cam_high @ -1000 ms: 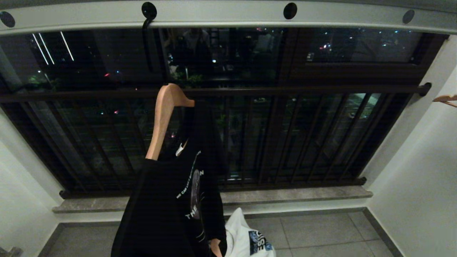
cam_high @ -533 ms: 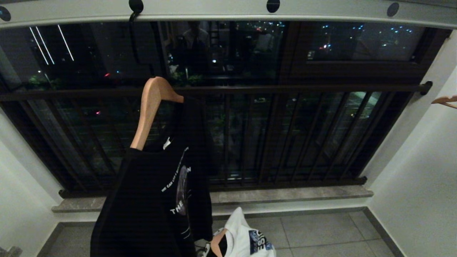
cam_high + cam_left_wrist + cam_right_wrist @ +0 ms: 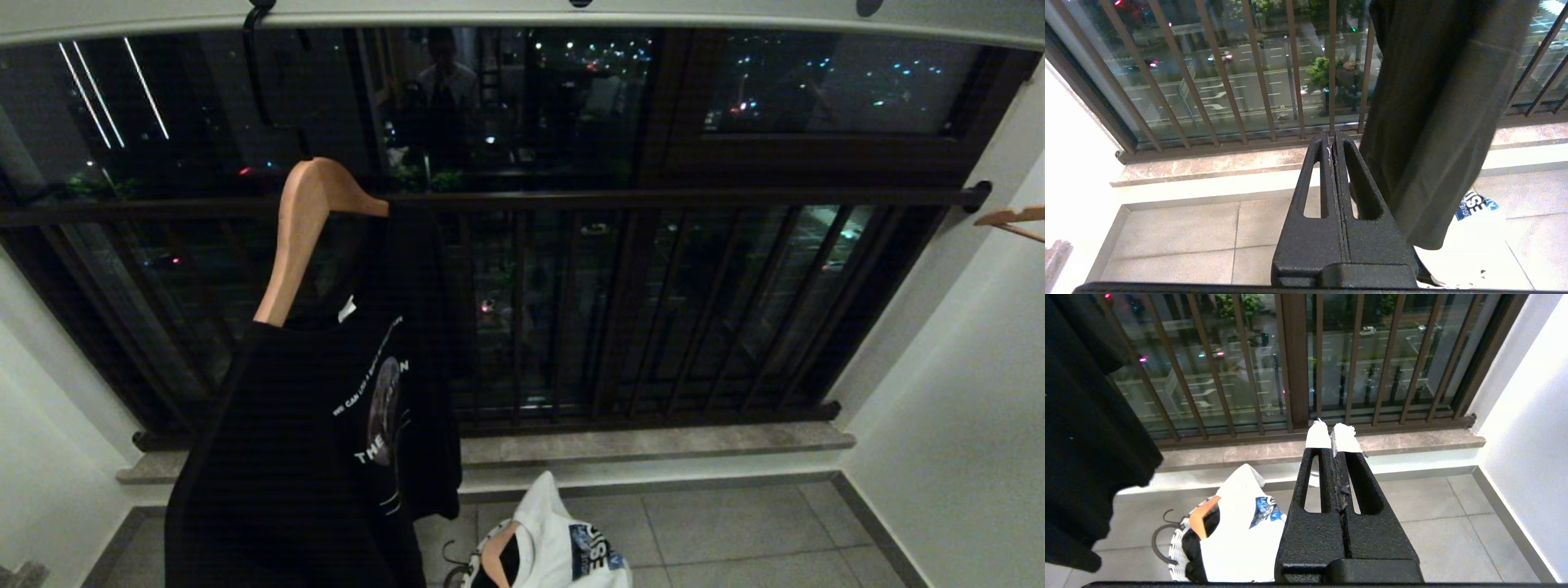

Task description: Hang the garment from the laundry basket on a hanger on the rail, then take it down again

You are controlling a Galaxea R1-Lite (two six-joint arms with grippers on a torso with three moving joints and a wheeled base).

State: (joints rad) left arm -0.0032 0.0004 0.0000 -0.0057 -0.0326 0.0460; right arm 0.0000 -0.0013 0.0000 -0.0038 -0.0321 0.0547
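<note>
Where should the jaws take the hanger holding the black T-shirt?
Probably on the bare wooden arm of the hanger, above the collar of the black T-shirt, coming from the robot's side: that stretch is uncovered and slim, while cloth drapes the other arm and the hook sits up in the rail.

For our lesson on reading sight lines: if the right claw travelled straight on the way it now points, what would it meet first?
Judging by the right wrist view, the shut right claw aims at the stone sill under the window bars. Nothing shows in between, so probably the sill, though depth is unclear.
</note>
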